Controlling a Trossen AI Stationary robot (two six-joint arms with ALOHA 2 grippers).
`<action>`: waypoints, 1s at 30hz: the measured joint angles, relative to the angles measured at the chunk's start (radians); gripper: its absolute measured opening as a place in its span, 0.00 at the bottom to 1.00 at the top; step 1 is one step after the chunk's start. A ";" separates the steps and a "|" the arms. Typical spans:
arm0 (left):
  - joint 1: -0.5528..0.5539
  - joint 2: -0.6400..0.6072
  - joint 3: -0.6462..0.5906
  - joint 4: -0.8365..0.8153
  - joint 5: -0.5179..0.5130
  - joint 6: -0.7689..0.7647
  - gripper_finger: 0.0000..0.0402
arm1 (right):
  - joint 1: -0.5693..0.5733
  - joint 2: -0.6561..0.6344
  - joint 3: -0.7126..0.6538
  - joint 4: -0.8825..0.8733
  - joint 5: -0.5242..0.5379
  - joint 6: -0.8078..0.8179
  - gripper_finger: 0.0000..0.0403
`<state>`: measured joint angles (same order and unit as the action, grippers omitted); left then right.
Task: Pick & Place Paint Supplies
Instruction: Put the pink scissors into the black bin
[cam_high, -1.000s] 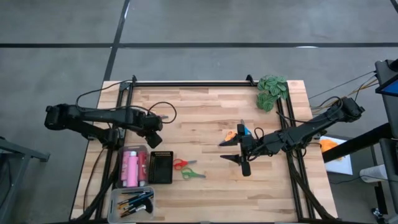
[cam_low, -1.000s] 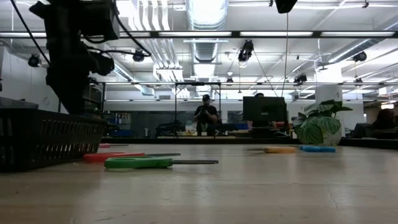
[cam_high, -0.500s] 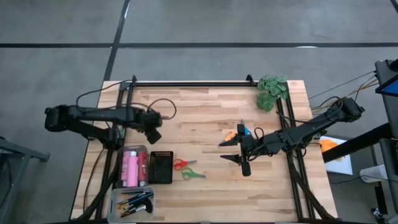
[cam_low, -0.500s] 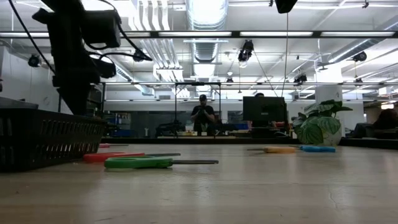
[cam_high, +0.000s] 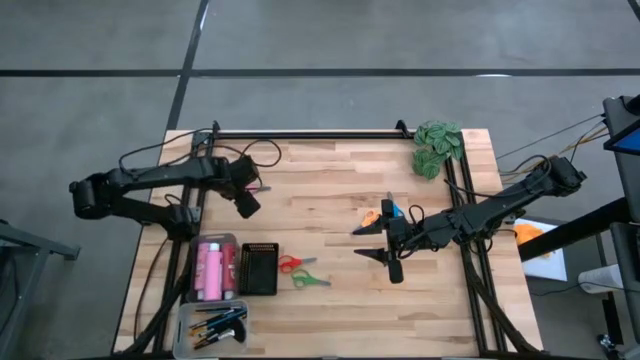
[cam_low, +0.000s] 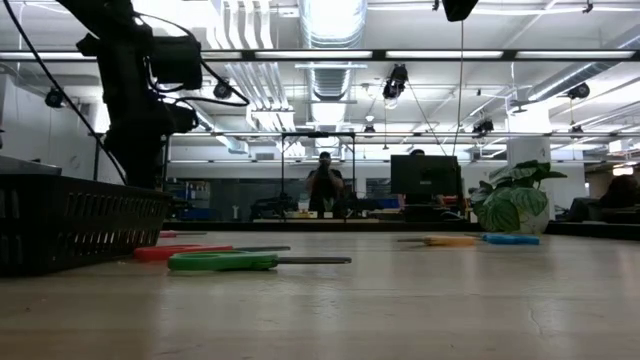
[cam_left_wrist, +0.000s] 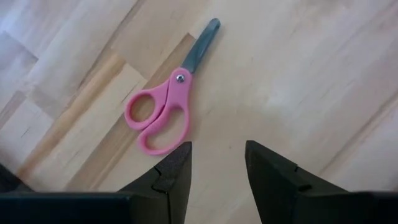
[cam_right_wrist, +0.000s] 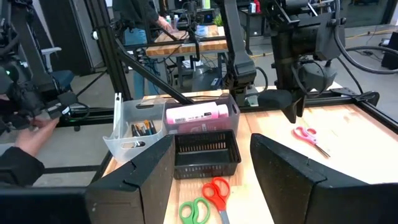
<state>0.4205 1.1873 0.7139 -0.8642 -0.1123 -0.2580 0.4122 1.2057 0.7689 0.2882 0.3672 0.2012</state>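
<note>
High view: we see left gripper (cam_high: 249, 204) above wooden surface (cam_high: 330, 300) near far-left side, fingers (cam_left_wrist: 176, 171) parted, gripping nothing. Pink scissors (cam_left_wrist: 166, 109) lie flat on surface just ahead of it. Right gripper (cam_high: 375, 243) waits mid-right, fingers (cam_right_wrist: 143, 174) spread wide, empty. Orange scissors (cam_high: 371, 217) and blue scissors (cam_high: 388, 209) lie close beside it. Red scissors (cam_high: 291, 264) and green scissors (cam_high: 308, 280) rest beside black basket (cam_high: 259, 269). Pink paint bottles (cam_high: 211, 271) fill clear bin (cam_high: 228, 240); brushes (cam_high: 218, 325) lie in clear tray (cam_high: 186, 316).
</note>
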 joint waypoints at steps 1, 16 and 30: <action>0.000 0.003 0.000 0.000 -0.005 0.000 0.38 | 0.000 0.000 0.000 0.000 0.000 0.000 0.52; 0.009 0.296 0.000 0.048 -0.120 0.048 0.38 | 0.000 0.000 0.000 0.000 0.000 0.000 0.52; 0.058 0.338 0.000 0.135 -0.028 0.102 0.38 | 0.000 0.000 0.000 0.000 0.000 0.000 0.52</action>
<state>0.4785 1.5249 0.7143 -0.7292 -0.1407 -0.1562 0.4122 1.2057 0.7689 0.2882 0.3672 0.2012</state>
